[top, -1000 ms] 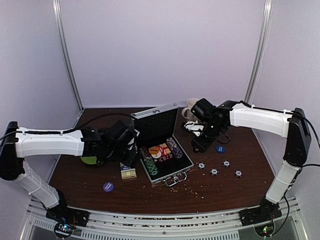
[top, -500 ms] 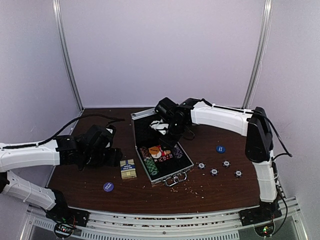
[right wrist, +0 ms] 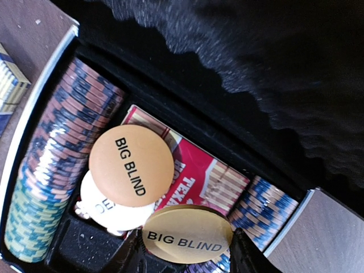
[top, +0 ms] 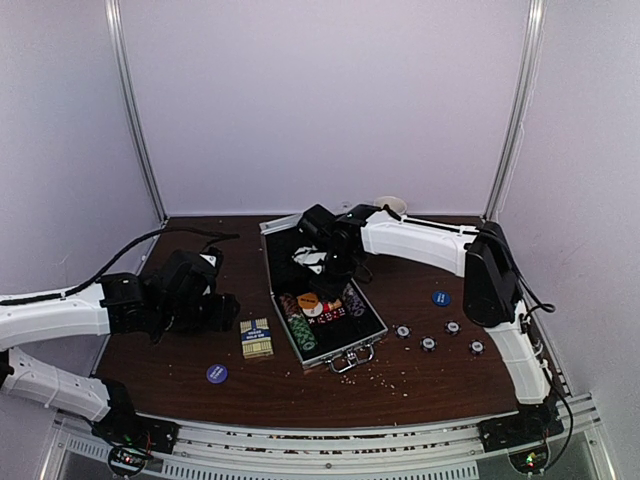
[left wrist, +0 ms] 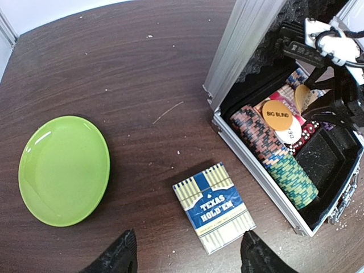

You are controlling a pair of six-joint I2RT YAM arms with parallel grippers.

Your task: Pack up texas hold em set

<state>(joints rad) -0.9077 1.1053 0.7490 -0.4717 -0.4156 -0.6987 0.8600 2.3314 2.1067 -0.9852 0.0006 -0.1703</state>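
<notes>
Top external view, starting at the left edge: the left arm extends low over the counter (top: 160, 375). Its wrist camera shows the left fingers (left wrist: 120, 257) spread wide apart, holding nothing. A green plate (left wrist: 63, 169) lies flat near the left edge. Nearer the front edge sits a purple dealer button (top: 217, 373). Right of the plate, a blue-and-cream card deck box (left wrist: 213, 207) marked TEXAS HOLD'EM lies flat on the counter, in line with the gap between the spread fingers. It is just beside the case's left wall but apart from it.

At the middle of the counter the silver briefcase (left wrist: 282, 213) stands open. Its lid (left wrist: 244, 45) is tipped toward the back edge, with the black lining showing. Along the left wall, brown-red chips (left wrist: 257, 132) and green chips (left wrist: 293, 181) stand on edge in one row. An orange BIG BLIND button (right wrist: 131, 165) overlaps a white dealer button (right wrist: 105, 211), with a red card pack (right wrist: 196, 176) beside them and blue chips (right wrist: 263, 207) by the right wall.

The right arm bends in from the right edge. The right fingers (right wrist: 244, 256) are clamped on a gold BIG BLIND button (right wrist: 186, 242), held over the case's contents.

Right of the case, four loose chips (top: 428, 343) lie toward the front right corner. A blue dealer button (top: 441, 297) lies behind them.
</notes>
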